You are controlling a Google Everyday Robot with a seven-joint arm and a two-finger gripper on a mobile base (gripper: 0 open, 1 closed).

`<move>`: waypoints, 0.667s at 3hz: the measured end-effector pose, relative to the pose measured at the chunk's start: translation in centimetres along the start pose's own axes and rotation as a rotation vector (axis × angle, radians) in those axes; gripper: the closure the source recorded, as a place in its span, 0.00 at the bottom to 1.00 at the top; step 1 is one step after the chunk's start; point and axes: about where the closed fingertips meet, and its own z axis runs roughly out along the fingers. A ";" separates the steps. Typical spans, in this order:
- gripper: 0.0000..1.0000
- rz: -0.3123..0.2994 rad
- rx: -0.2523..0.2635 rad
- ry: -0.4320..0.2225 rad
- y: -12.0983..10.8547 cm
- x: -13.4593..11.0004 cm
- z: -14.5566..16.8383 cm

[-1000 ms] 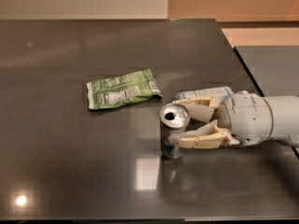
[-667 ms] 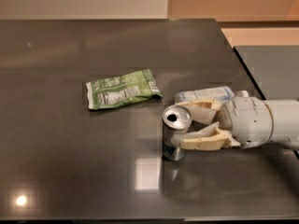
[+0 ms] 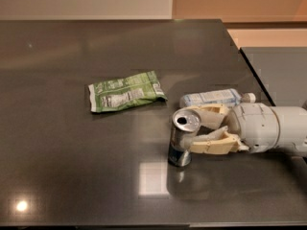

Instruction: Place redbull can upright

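The redbull can (image 3: 182, 139), silver and blue with its open top showing, stands on its base on the dark table (image 3: 72, 166), right of the middle, with its top leaning slightly right. My gripper (image 3: 193, 131) reaches in from the right. One cream finger (image 3: 211, 113) sits behind the can and the other finger (image 3: 213, 146) is against its near side, and the gripper is starting to open.
A clear plastic bottle (image 3: 211, 98) with a white cap lies on its side just behind the gripper. A green snack bag (image 3: 125, 93) lies flat to the can's upper left. The table's right edge (image 3: 249, 66) runs close behind my arm.
The gripper has shifted a little to the right, and the can's top has moved right with it. The bag and bottle have not moved.
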 end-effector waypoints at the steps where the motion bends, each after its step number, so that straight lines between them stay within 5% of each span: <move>1: 0.61 0.022 0.001 -0.013 -0.4 0.3 -0.3; 2: 0.37 0.031 0.005 -0.004 -0.7 0.5 -0.4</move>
